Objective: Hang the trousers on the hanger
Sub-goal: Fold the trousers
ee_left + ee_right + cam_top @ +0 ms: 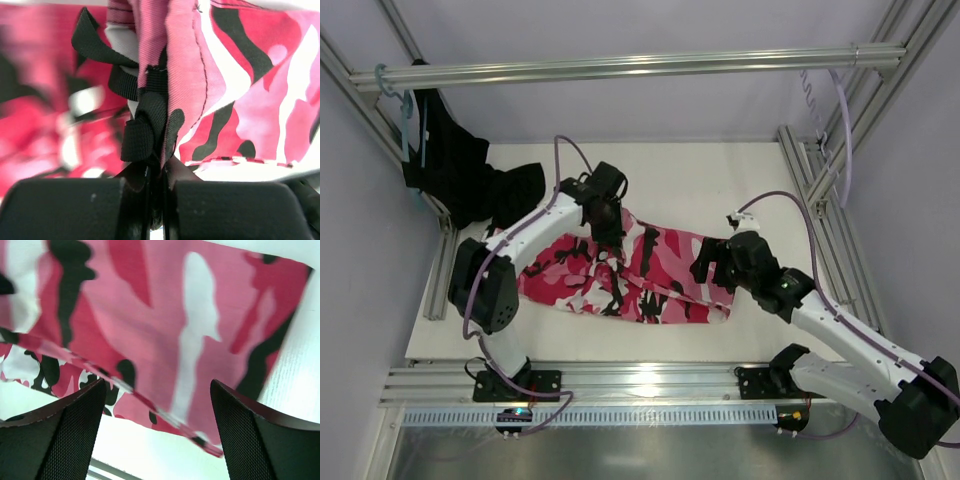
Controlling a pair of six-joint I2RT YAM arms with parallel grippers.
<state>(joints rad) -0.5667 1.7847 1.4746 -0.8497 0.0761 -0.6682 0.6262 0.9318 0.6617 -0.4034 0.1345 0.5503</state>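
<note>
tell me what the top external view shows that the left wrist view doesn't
Only top external: the hanger hanging from the rail at upper right, a black garment on a teal hanger at upper left, the table, and the right gripper open at the right end of the trousers. Only left wrist: a black strap and a fold of pink fabric pinched between closed fingers, with the stitching visible. Both: the camouflage trousers, and the left gripper shut on them.

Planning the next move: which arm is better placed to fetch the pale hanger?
Right: the right gripper is open and nearer the hanger; the left gripper is shut on the trousers.
</note>
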